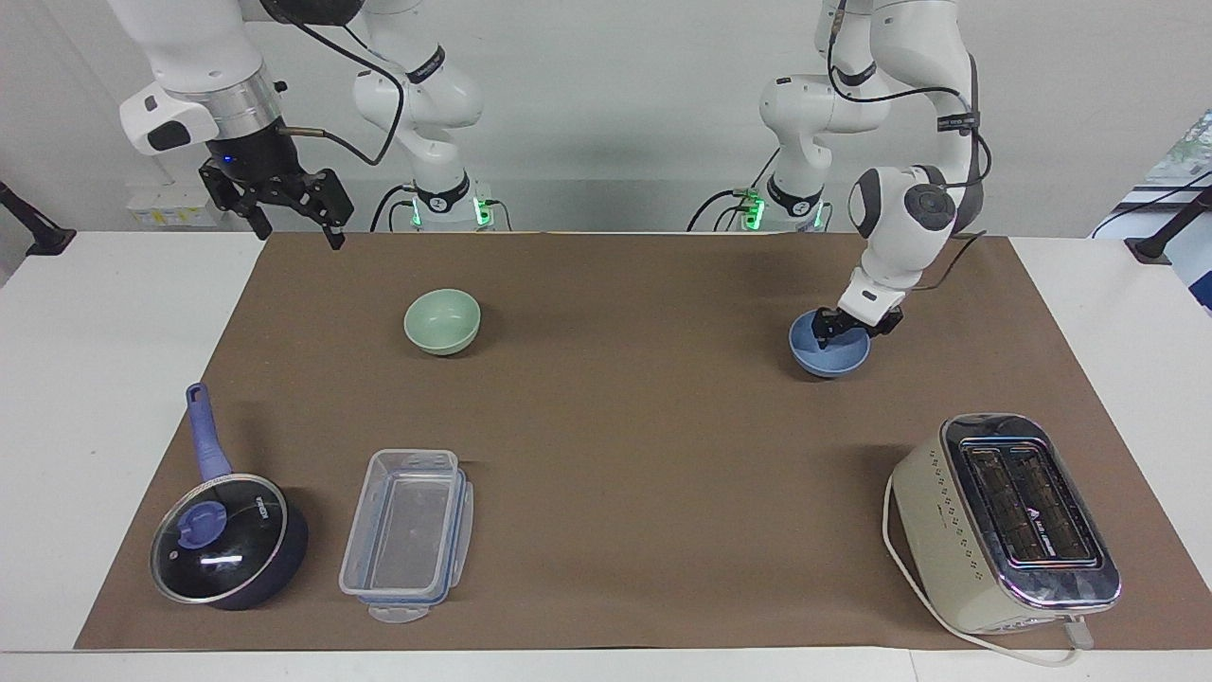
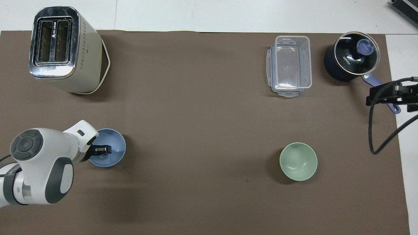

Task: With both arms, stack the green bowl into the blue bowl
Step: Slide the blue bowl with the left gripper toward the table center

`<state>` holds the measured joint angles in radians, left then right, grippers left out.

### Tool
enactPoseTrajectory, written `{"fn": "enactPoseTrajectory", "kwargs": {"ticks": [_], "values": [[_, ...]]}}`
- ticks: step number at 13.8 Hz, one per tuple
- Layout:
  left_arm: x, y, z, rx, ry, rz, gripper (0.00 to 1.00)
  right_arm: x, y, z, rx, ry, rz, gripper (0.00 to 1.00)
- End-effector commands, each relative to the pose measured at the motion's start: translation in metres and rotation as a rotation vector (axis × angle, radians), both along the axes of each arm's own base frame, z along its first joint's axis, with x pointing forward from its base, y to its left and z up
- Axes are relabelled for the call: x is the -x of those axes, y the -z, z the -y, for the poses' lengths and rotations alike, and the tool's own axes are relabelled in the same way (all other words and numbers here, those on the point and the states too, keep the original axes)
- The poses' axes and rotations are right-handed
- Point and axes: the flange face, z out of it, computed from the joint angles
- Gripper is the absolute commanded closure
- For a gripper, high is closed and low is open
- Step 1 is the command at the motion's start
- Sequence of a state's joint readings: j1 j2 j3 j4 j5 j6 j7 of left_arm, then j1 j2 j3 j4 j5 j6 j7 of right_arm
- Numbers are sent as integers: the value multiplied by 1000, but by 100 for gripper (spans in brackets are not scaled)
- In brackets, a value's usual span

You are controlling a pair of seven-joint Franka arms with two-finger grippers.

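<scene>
The pale green bowl (image 1: 442, 322) stands upright on the brown mat toward the right arm's end; it also shows in the overhead view (image 2: 298, 161). The periwinkle-blue bowl (image 1: 831, 360) stands toward the left arm's end, also in the overhead view (image 2: 116, 155). My left gripper (image 1: 857, 325) is low at the blue bowl's rim, open, with one finger (image 2: 102, 150) inside the bowl and the other outside. My right gripper (image 1: 295, 223) is open and empty, raised over the mat's corner at its own end, well apart from the green bowl; the overhead view shows it (image 2: 387, 96) over the saucepan's handle.
A cream toaster (image 1: 1004, 521) stands farther from the robots than the blue bowl. A clear plastic container (image 1: 407, 535) and a dark blue lidded saucepan (image 1: 227, 540) stand farther out than the green bowl. The brown mat (image 1: 625, 426) covers the table.
</scene>
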<state>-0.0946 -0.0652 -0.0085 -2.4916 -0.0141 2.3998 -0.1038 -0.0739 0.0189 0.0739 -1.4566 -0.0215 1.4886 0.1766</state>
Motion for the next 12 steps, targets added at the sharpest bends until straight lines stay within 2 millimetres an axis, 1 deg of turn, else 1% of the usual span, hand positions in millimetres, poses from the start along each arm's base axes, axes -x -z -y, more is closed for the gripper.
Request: {"fn": "enactPoseTrajectory", "kwargs": {"ticks": [1,4,6,8,9,12], "values": [[2,-1,0,-6,-10,15,100,3,-2,2,0,20,-8,0],[-9,-4,-3,-6,-11,16,100,3,-3,2,0,17,-7,0],[-18,-17,-5,-6,-11,18,100,3,-2,2,0,20,-8,0],[-28,-41,-6,-8,-14,-8,100,4,-2,8,2,28,-11,0],[-33,-53,-5,-9,-14,-20,100,4,-2,13,2,35,-10,0],[-47,-92,-4,-11,-14,-45,100,3,-2,13,2,34,-11,0]]}}
